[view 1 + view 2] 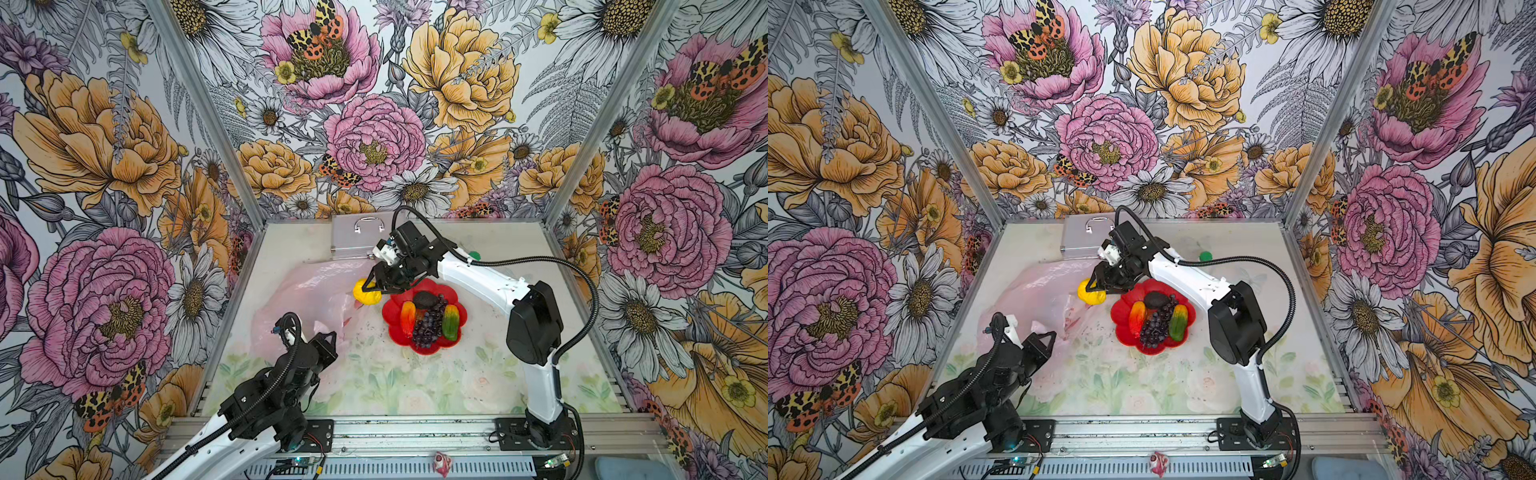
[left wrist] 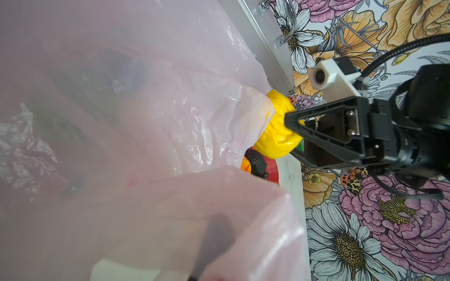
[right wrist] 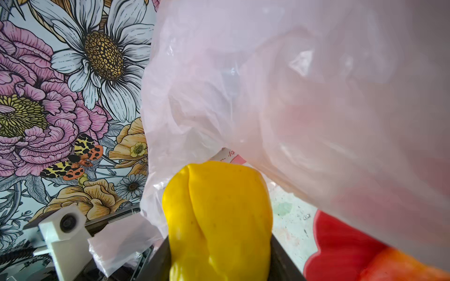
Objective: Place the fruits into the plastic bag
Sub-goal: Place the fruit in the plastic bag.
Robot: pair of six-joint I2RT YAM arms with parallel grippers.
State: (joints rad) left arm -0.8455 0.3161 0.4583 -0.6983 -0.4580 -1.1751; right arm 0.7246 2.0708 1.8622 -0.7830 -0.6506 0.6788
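Left arm: rose from the near rail, forearm angled forward. Left gripper (image 1: 331,336): jaws pinched fully together on the plastic bag (image 1: 291,291) film. Right arm: elbow high, forearm stretched inward toward the centre. Right gripper (image 1: 370,286): tilted downward, jaws part-spread, clamped on the yellow fruit (image 1: 368,296).

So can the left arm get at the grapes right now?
Probably not: the left gripper is shut on the plastic bag, so it would have to let go first. The grapes lie uncovered on the red plate.
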